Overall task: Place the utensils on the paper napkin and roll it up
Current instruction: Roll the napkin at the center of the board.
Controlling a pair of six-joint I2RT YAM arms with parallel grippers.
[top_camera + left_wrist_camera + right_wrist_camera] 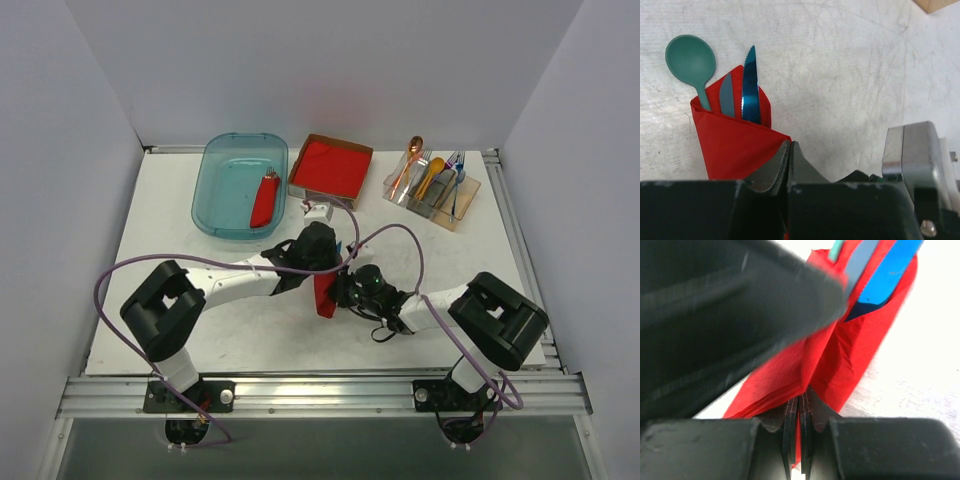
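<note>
Jaws of the left gripper [789, 150] are pressed together on the near corner of the paper napkin [735, 145], where its folded flap comes to a point. A sliver of red shows down between the fingers, so I take that as a pinch, not a bare touch. From that corner the bundle runs away and to the left in the left wrist view, held up off the table [850, 75], with its long axis roughly in line with the fingers. Out of its far open end stick the teal spoon [690, 59], a grey-blue piece [727, 97] and the serrated blue piece [751, 85], side by side with their handles tucked inside the fold.

From above I get only a strip of red between the two wrists in mid-table. I cannot make out the utensil heads there, so that view gives the arms' approach and nothing of the contents. Both arms are on the napkin and neither is nearer.

The right gripper [800, 407] is likewise closed, with paper caught between its fingers at the roll's lower edge. Its camera is blurred and the left gripper's dark body fills the upper left, yet it shows that pinch up close. My judgement is that the next turn must roll across the long axis, keeping the open end level so nothing slides out.
</note>
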